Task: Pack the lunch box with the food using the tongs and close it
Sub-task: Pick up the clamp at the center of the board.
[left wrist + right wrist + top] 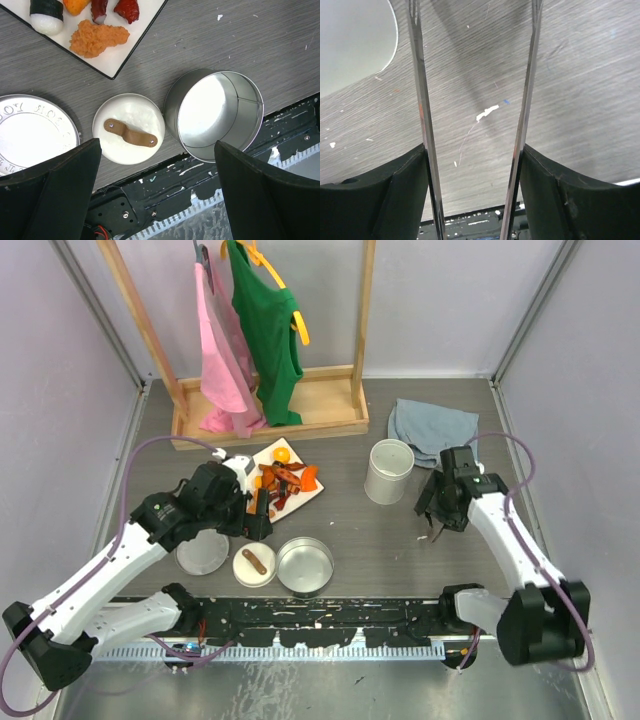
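Observation:
The tongs (pixel 422 100) run as two thin silver arms up the right wrist view, one against each pad of my right gripper (pixel 472 190), which is part open over bare table. In the top view that gripper (pixel 437 522) is right of the tall white canister (pixel 389 471). My left gripper (pixel 157 195) is open and holds nothing. It hangs above the table, behind the shallow round tin (pixel 220 115) and the small dish (pixel 129 129) holding a brown piece. The flat lid (pixel 32 130) lies at the left. The food (pixel 97 37) is on the white plate (pixel 290 480).
A wooden rack (pixel 270 410) with pink and green garments stands at the back. A grey cloth (pixel 430 428) lies behind the tall canister. A black rail (pixel 320 620) runs along the near edge between the arm bases.

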